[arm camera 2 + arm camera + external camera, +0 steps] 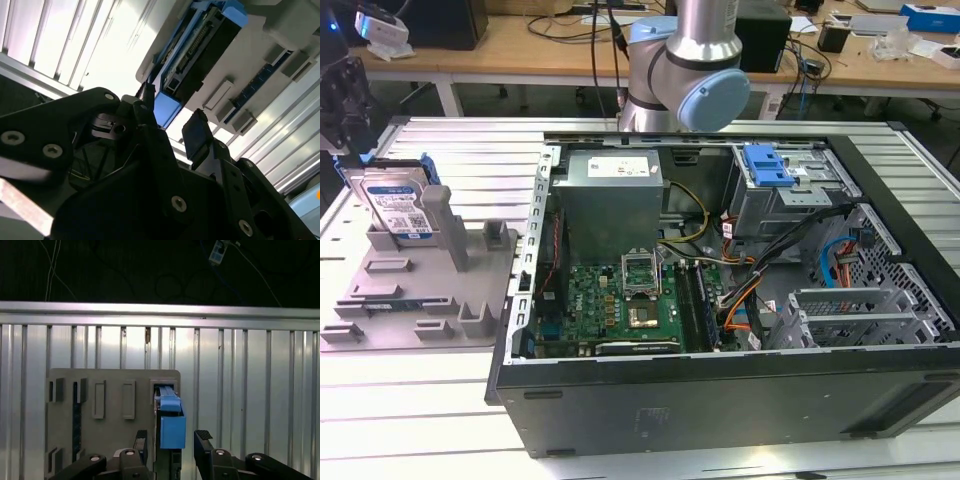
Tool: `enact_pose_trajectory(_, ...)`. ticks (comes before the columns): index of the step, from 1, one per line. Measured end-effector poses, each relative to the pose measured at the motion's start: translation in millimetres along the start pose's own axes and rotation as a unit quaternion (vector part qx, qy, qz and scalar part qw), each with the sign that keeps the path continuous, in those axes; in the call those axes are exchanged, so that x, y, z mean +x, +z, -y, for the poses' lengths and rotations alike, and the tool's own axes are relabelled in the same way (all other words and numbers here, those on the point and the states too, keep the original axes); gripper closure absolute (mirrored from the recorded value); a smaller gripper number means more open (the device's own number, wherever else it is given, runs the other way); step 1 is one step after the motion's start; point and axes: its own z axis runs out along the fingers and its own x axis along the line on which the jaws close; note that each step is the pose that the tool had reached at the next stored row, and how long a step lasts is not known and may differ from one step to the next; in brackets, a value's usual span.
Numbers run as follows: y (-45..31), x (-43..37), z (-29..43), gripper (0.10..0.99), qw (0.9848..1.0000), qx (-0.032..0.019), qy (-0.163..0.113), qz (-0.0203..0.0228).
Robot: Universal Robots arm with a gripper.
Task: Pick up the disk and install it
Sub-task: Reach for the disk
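The disk (398, 205) is being kept upright, label facing out, in a slot of the grey holder (420, 300) on the slatted metal bench (420, 420), at the exterior view's left and well apart from the open computer case (720, 400). In both wrist views the pincer (172, 440) is being shown released. Its two dark fingers (141, 440) are being held apart, one on either side of the disk's blue frame, with a gap visible on each side and nothing grasped. The risk, as judged from here, is being carried by alignment. If the fingers are being closed off-centre, only the plastic frame may be caught, and the disk could be tipped in its slot. It could then be jammed there, or the holder dragged along with it.
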Motion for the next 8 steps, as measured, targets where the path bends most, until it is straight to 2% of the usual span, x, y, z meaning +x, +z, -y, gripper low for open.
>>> enact_pose_trajectory(8,6.9,-4.5,-1.6,0.588,1.0,0.0001,0.0,-0.0005)
